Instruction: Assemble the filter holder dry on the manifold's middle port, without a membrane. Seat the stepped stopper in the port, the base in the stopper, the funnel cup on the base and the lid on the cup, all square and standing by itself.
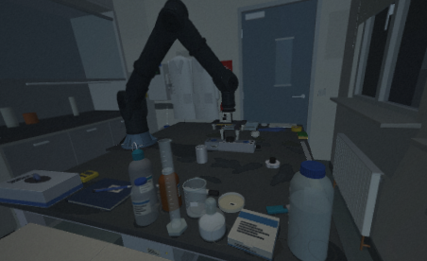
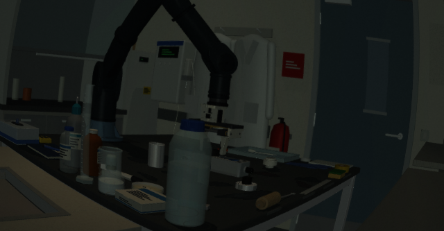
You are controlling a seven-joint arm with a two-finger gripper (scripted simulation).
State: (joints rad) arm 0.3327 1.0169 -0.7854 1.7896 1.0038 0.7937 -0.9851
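Note:
A dark stepped stopper (image 1: 229,135) sits in the middle port of the grey manifold (image 1: 231,145), a long block at the centre of the bench. My gripper (image 1: 229,133) stands directly over it, fingers either side of the stopper, open and holding nothing. The funnel cup (image 1: 200,154), a pale cylinder, stands upright left of the manifold. The lid (image 1: 272,163), a white ring with a dark top, sits on the bench to the manifold's right front. The small white base (image 1: 254,134) lies behind the manifold on the right. From the second side camera a big bottle hides part of the manifold (image 2: 230,165).
A large white bottle with a blue cap (image 1: 311,211) stands at the bench's front right. Bottles, a graduated cylinder (image 1: 167,184), a beaker (image 1: 194,190), a petri dish (image 1: 231,202) and a box (image 1: 253,232) crowd the front. A cork-handled tool (image 2: 269,199) lies near the right edge.

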